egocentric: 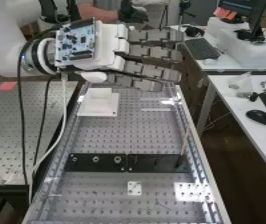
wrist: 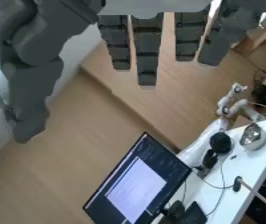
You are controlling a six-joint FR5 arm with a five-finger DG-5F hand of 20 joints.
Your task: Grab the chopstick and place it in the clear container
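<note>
Well, seeing a perforated side table (egocentric: 7,135) at the left of the high view, bearing a pink patch (egocentric: 7,86) near its far edge. Coming in above that from the left, with the white arm (egocentric: 4,42), and dangling a pale cable (egocentric: 64,107) down past the bench's left edge. Resting a white block (egocentric: 99,100) on the perforated bench (egocentric: 104,135), close to its far left corner. Laying a black strip (egocentric: 104,162) across the nearer half, from near the left edge almost to the right edge. Holding the hand (egocentric: 150,52) level over the bench's far end, stretching its fingers out straight toward the right, gripping nothing and keeping well apart from the chopstick (egocentric: 185,140). Setting a small white plate (egocentric: 134,188) nearer than the strip, around the middle of the bench. Standing the chopstick in the strip's right end, just beside the bench's right edge, and leaning it slightly toward the far end. Seeing a keyboard (egocentric: 201,49) and a black mouse (egocentric: 259,117) on white desks farther right. In the wrist view, spreading the thumb (wrist: 34,65) apart from the straight fingers (wrist: 147,50), and seeing a monitor (wrist: 138,185) and a metal bowl (wrist: 253,136) beyond them.
</note>
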